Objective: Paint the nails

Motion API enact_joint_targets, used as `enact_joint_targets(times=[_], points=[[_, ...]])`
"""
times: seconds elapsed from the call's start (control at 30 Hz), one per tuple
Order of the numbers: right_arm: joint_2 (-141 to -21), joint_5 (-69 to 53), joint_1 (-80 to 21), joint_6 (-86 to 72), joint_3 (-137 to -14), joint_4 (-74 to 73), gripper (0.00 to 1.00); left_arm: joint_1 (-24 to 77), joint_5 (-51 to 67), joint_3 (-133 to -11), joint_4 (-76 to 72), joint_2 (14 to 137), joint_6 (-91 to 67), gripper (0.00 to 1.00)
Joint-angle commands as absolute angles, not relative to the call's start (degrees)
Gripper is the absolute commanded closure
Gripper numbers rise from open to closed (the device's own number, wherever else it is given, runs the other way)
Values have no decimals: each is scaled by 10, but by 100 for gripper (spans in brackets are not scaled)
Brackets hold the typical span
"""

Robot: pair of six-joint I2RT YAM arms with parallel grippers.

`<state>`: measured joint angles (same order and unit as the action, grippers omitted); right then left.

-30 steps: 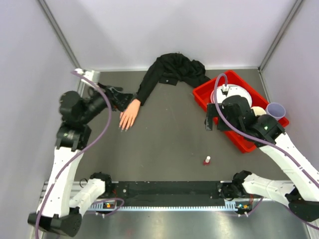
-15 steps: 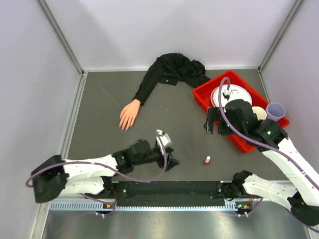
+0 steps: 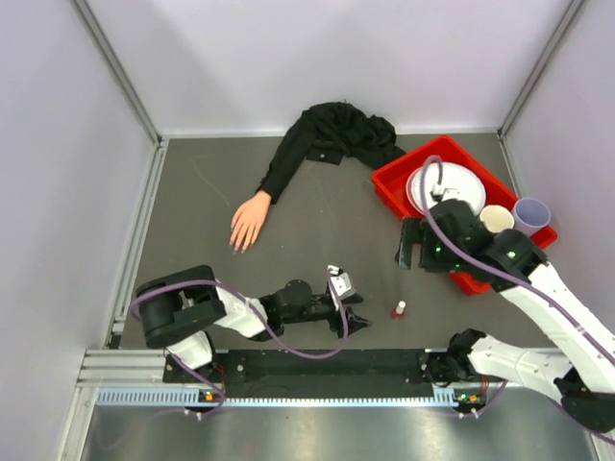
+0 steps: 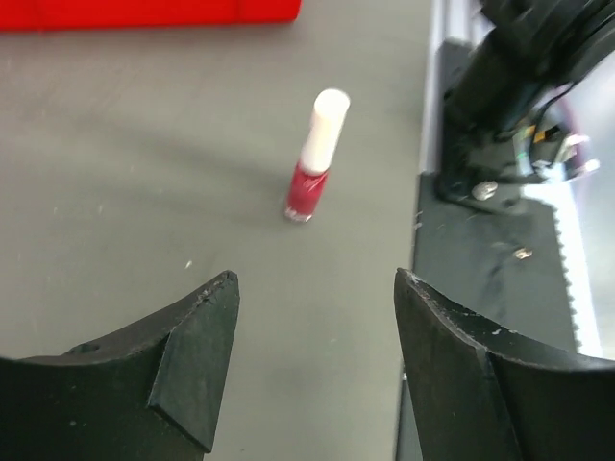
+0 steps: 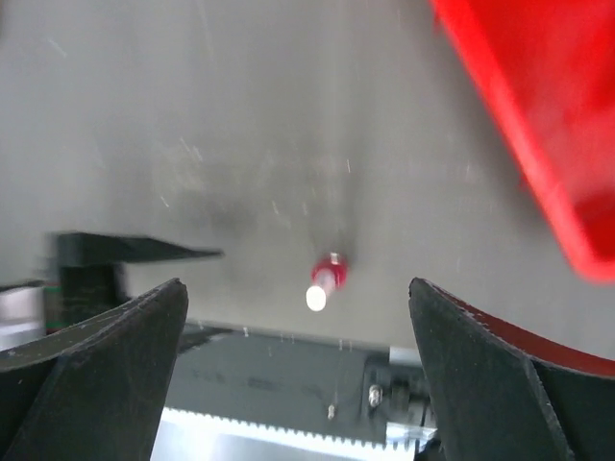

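Small red glass polish bottle with white cap [image 3: 398,309]: upright on the grey matte surface [image 3: 317,240], near its front edge.
Red rectangular plastic tray [image 3: 392,173], right side: holds white round plate [image 3: 461,182], cream cup [image 3: 497,218] and lilac cup [image 3: 530,211].
Crumpled black fabric [image 3: 336,130]: at the back.

The top camera is looking steeply down from behind the arm bases [image 3: 463,351], taking in the whole worktop [image 3: 317,240]. The left wrist camera is facing the red polish bottle [image 4: 312,158] low and close past the left hand [image 4: 315,288], while the right wrist camera is viewing it from higher up
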<state>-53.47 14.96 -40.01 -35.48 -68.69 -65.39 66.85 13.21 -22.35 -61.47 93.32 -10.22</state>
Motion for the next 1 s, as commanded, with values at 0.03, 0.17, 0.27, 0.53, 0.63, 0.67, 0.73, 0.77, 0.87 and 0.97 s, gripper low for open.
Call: enact_joint_targets(times=[0.03, 0.17, 0.27, 0.53, 0.63, 0.67, 0.73, 0.77, 0.87, 0.97], points=[[-570, 128, -481, -480, -611, -740, 14, 670, 156, -215, -631, 841, -127, 31], [-540, 104, -489, -494, -542, -690, 35, 670, 140, -195, -562, 765, -126, 33], [-544, 116, -489, -495, -522, -658, 43, 670, 119, -175, -524, 709, -125, 34], [-587, 105, -489, -492, -490, -595, 53, 670, 82, -168, -421, 609, -100, 36], [-607, 113, -489, -486, -494, -598, 59, 670, 83, -169, -416, 600, -100, 37], [-610, 114, -489, -489, -494, -600, 62, 670, 82, -169, -415, 599, -100, 38], [-613, 109, -489, -488, -486, -593, 62, 670, 83, -171, -411, 596, -100, 38], [-613, 106, -489, -488, -483, -592, 62, 670, 84, -171, -404, 594, -102, 38], [-615, 109, -489, -488, -475, -591, 62, 670, 81, -168, -402, 584, -103, 39], [-618, 117, -488, -486, -473, -593, 62, 670, 78, -170, -396, 576, -103, 39]])
